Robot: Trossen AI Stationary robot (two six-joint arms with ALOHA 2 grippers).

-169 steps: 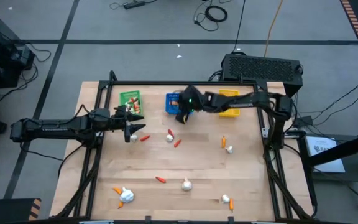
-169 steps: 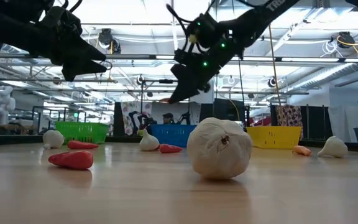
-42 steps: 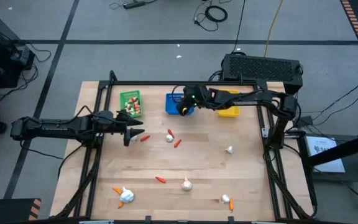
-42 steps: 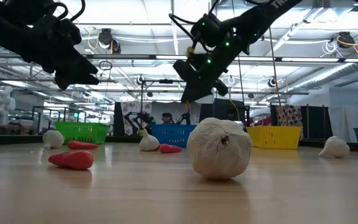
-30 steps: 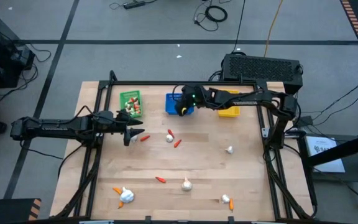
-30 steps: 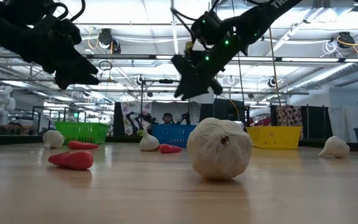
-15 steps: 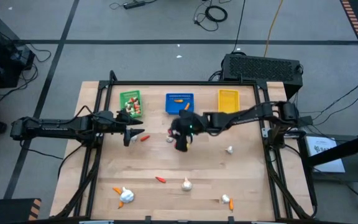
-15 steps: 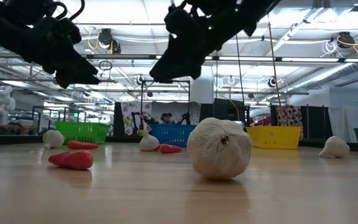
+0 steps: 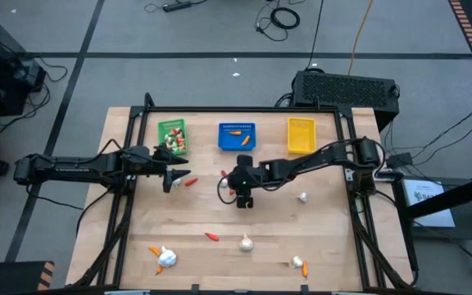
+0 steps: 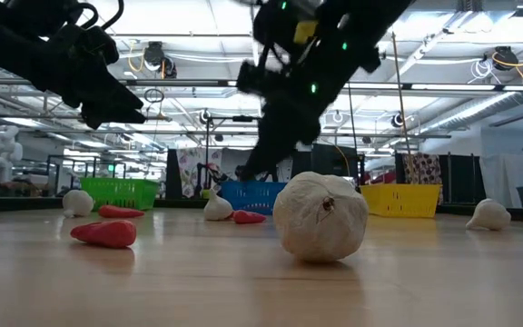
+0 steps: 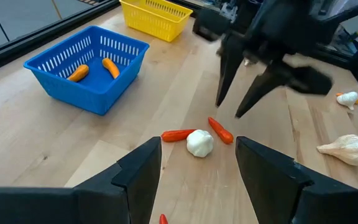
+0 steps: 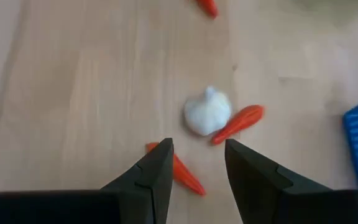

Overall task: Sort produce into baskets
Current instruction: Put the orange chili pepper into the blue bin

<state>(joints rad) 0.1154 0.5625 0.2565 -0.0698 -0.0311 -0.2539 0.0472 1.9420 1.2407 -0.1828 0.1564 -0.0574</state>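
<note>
1. High view: your right gripper (image 9: 242,199) hovered over the middle of the tabletop (image 9: 318,238), beside a cluster of one garlic bulb (image 9: 224,182) and red peppers. The green basket (image 9: 171,136), blue basket (image 9: 237,136) and yellow basket (image 9: 301,134) lined the 12 o'clock edge. Your left gripper (image 9: 169,179) waited at 9 o'clock near another red pepper (image 9: 190,182). More produce lay well apart toward 6 o'clock.

2. Low view: a large garlic bulb (image 10: 320,216) stood below and right of the right gripper (image 10: 266,159), whose fingers showed clear above the tabletop. Descending too far risked striking the tabletop.

3. Left wrist view: the left jaws stood apart, empty. The garlic bulb (image 11: 199,142) touched one red pepper, (image 11: 178,134) and another lay a small gap away. The blue basket (image 11: 89,68) already held two orange pieces.

4. Right wrist view: the right jaws stood apart, gripping nothing, above a red pepper (image 12: 184,173); the garlic bulb (image 12: 207,112) and a second pepper (image 12: 238,123) sat just beyond. Closing there could have pinched two items together or knocked the bulb rolling, sending mixed produce to one basket.
</note>
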